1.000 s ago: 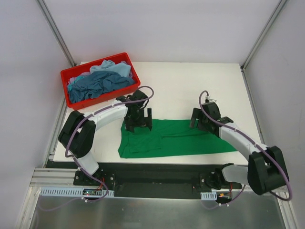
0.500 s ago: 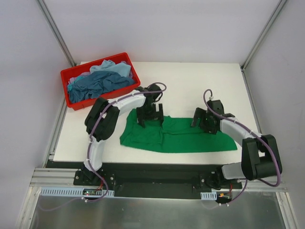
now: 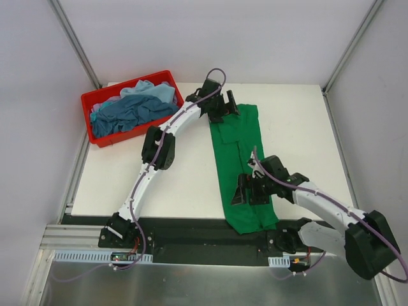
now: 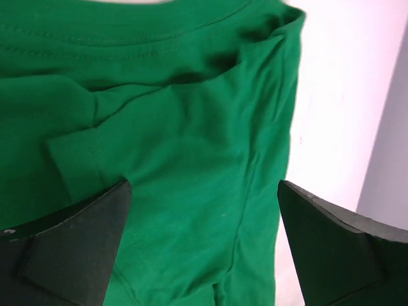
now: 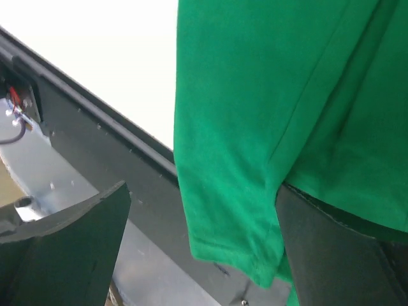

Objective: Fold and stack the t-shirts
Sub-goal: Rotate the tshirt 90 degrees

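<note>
In the red bin (image 3: pixel 88 101) at far left, two crumpled t-shirts, a teal-blue one (image 3: pixel 127 115) and a pale blue one (image 3: pixel 152 91), hide each other's outlines. My left pincer (image 4: pixel 204 188) stands apart over the collar end of the single green t-shirt (image 3: pixel 239 150), which lies lengthwise on the bench (image 3: pixel 299 121). My right pincer (image 5: pixel 203 191) is also apart, at the near hem, which overhangs the bench edge.

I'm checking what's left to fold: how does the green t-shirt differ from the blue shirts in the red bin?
The green t-shirt lies spread in a long strip on the table, its near end hanging over the edge. The blue shirts sit crumpled in a heap inside the red bin. The green t-shirt is one bright colour, while the blue shirts are dark teal and pale blue. Both are plain soft fabric.
</note>
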Controlling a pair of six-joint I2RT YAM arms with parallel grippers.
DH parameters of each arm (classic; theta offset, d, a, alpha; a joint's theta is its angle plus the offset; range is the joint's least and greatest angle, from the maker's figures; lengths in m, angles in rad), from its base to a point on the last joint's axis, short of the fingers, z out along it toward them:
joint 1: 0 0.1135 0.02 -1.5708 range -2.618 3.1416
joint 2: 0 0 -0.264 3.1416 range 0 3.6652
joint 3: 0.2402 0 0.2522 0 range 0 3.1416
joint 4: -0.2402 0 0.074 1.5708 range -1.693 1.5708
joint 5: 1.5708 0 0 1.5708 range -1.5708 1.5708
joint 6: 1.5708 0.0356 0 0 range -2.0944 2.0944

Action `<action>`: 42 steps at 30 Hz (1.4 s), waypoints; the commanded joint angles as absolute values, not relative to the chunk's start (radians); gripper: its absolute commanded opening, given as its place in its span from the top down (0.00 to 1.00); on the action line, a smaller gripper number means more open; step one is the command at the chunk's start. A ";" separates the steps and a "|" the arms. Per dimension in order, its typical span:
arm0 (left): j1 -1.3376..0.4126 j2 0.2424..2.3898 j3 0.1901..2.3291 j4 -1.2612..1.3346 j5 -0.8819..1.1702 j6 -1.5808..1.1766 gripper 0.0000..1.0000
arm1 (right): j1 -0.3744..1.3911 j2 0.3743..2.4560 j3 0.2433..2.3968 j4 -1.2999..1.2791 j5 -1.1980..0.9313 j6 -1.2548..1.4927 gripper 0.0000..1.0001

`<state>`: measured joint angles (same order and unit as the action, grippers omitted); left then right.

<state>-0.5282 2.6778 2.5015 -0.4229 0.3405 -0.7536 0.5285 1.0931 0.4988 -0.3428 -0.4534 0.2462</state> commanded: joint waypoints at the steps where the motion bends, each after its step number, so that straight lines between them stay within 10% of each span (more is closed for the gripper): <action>1: -0.537 2.645 2.545 -0.275 0.452 -0.775 0.01 | 0.581 0.985 0.546 -0.412 -0.470 0.209 0.04; 25: -0.623 1.350 0.941 -0.314 0.124 -0.675 0.01 | 0.572 1.718 1.138 -0.543 0.147 0.130 0.04; 42: -0.601 1.282 1.005 -0.373 -0.017 -0.594 0.01 | 0.569 2.282 1.787 -0.775 0.238 0.400 0.04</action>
